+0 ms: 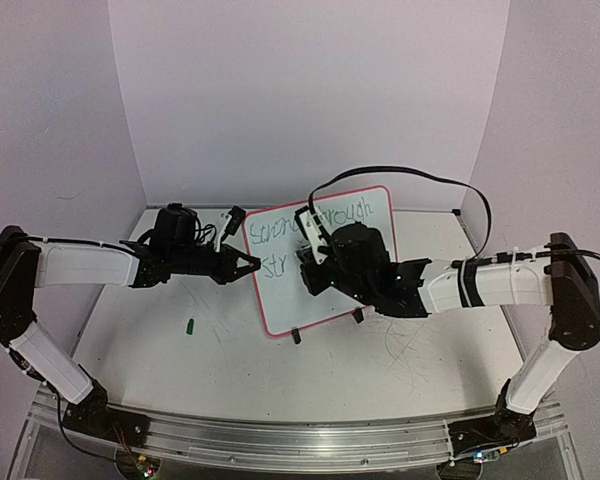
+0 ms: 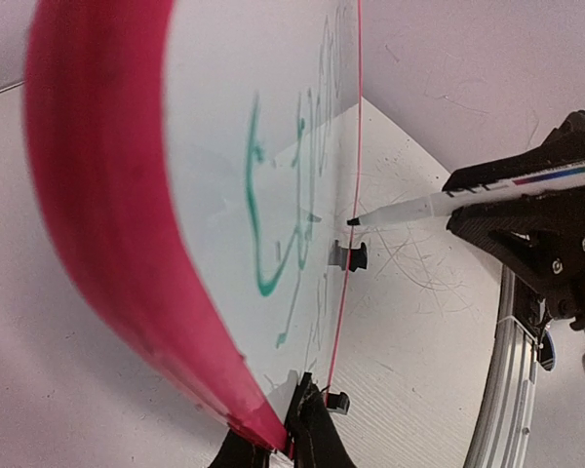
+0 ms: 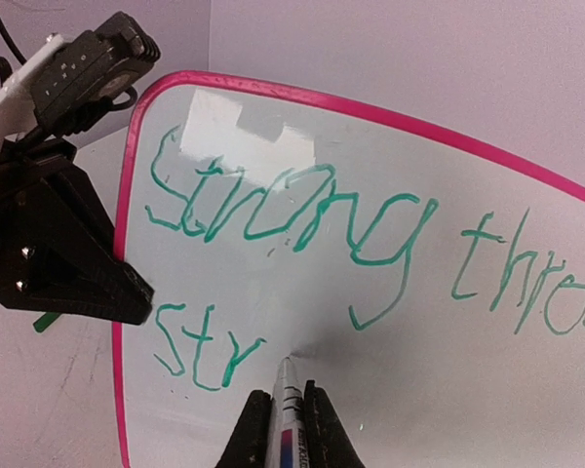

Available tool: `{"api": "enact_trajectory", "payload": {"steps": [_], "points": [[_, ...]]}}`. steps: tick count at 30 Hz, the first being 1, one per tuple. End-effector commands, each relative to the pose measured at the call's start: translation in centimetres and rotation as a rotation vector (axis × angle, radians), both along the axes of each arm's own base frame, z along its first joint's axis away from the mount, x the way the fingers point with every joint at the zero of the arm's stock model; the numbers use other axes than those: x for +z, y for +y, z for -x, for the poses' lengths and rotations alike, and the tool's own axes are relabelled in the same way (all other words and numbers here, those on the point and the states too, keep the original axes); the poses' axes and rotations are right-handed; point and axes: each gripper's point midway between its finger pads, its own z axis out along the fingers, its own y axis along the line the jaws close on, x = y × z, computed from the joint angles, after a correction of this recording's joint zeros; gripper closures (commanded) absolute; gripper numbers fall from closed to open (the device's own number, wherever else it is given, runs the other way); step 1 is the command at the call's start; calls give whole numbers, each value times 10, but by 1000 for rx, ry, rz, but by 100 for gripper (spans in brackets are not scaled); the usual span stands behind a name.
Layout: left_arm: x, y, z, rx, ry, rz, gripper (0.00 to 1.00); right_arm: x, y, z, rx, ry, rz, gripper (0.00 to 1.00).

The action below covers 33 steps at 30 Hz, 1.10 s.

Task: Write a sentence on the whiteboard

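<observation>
The whiteboard (image 1: pixel 280 305) stands tilted at the table's middle, pink-rimmed. On it the green sentence (image 1: pixel 325 222) reads "Strong throug…" on top, with "Str" (image 1: pixel 273 266) below. My left gripper (image 1: pixel 252 265) is shut on the board's left edge; in the left wrist view its jaws (image 2: pixel 288 429) pinch the pink rim (image 2: pixel 107 214). My right gripper (image 1: pixel 310 262) is shut on a white marker (image 3: pixel 288 414). In the right wrist view the gripper (image 3: pixel 286 390) points the marker tip at the board (image 3: pixel 419 370) just right of "Str" (image 3: pixel 200 346). The marker also shows in the left wrist view (image 2: pixel 448 202).
A small green cap (image 1: pixel 191 325) lies on the table left of the board. Two black clip feet (image 1: pixel 296 337) (image 1: pixel 358 317) hold the board's lower edge. A black cable (image 1: pixel 420 180) loops over my right arm. Grey scribbles (image 1: pixel 405 350) mark the tabletop.
</observation>
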Motion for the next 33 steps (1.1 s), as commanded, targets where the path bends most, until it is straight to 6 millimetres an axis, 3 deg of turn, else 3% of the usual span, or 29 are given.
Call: {"api": "enact_trajectory", "payload": {"steps": [1, 11, 33], "points": [[-19, 27, -30, 147, -76, -157, 100, 25, -3, -3, 42, -17, -81, 100], [-19, 26, -32, 148, -75, -157, 100, 19, 17, -2, 118, -7, -70, 100], [-21, 26, -31, 145, -73, -160, 100, 7, 13, -11, 45, -5, -29, 100]]}}
